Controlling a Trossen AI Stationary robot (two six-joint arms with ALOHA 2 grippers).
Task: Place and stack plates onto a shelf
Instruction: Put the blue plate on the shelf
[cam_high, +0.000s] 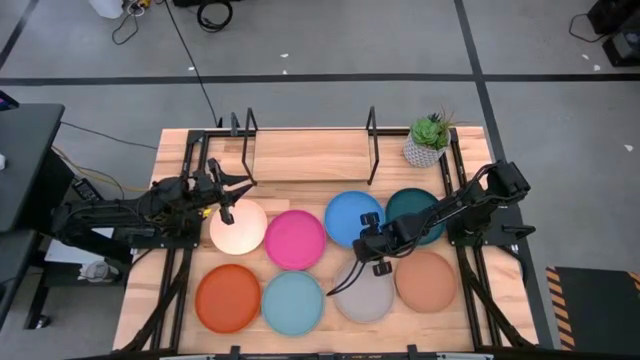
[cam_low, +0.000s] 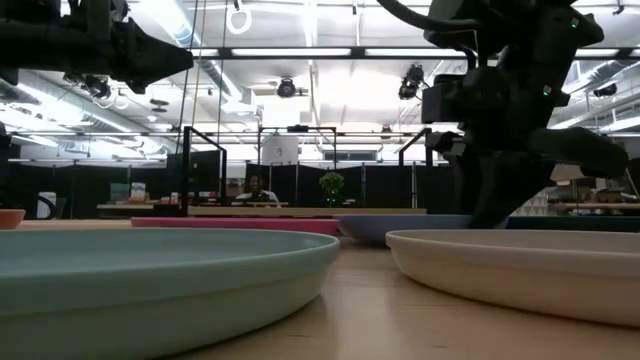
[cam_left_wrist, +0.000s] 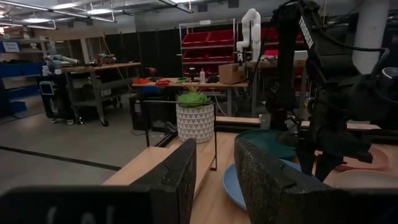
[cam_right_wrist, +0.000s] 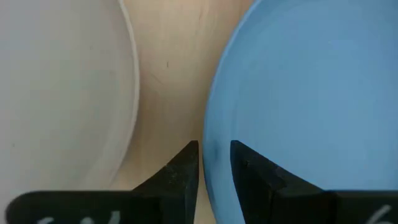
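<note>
Blue plate (cam_right_wrist: 311, 81) rim sits between my right gripper (cam_right_wrist: 214, 165) fingers, slightly parted, one each side of its edge nearest the grey plate (cam_right_wrist: 62, 87). Grey plate just beside blue, bare wood between. Shelf (cam_high: 305, 155) lies beyond blue, no plates on it. My left gripper (cam_high: 228, 190) hangs open over the cream plate (cam_high: 240, 228), past pink (cam_high: 295, 240) from blue.
</note>
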